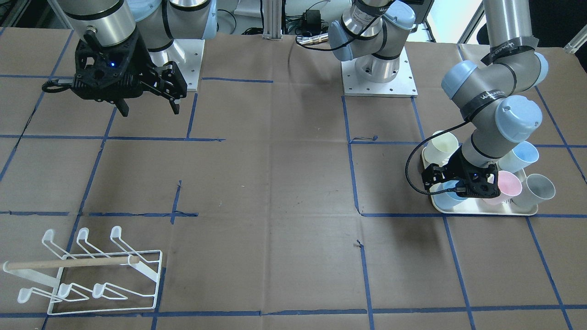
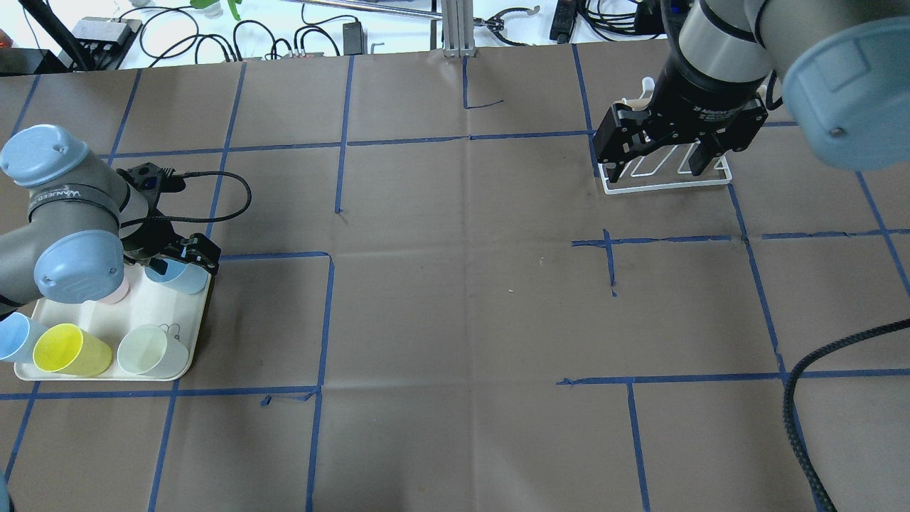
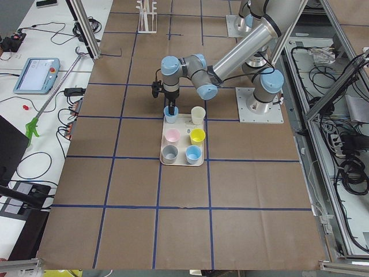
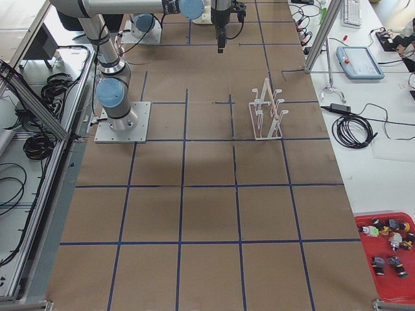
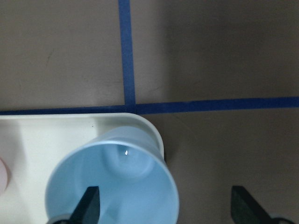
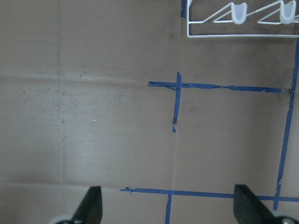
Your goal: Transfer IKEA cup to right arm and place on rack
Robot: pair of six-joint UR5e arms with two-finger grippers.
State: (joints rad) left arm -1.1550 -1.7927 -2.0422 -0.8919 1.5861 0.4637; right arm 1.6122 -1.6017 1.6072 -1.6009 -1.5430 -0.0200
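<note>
While the table is covered all over with brown cardboard, cut into squares by lines of blue tape, you see beyond its far edge black cables on a white surface and an aluminium post. The light blue plastic cup stands upright in a corner of the cream plastic tray, at the robot's left end of the table. The left gripper is down at it with fingers spread: one fingertip is inside the cup's mouth, the other outside and apart from the wall, so nothing is clamped. On the same tray you find a yellow cup, a pale cream cup and another blue cup; the left arm's blue-capped joint hides most of a pink cup. The white wire rack with a light wooden dowel bar sits well apart, at the other end. The right gripper hangs above the cardboard, fingers wide apart and holding nothing; in the overhead view it covers part of the rack.
</note>
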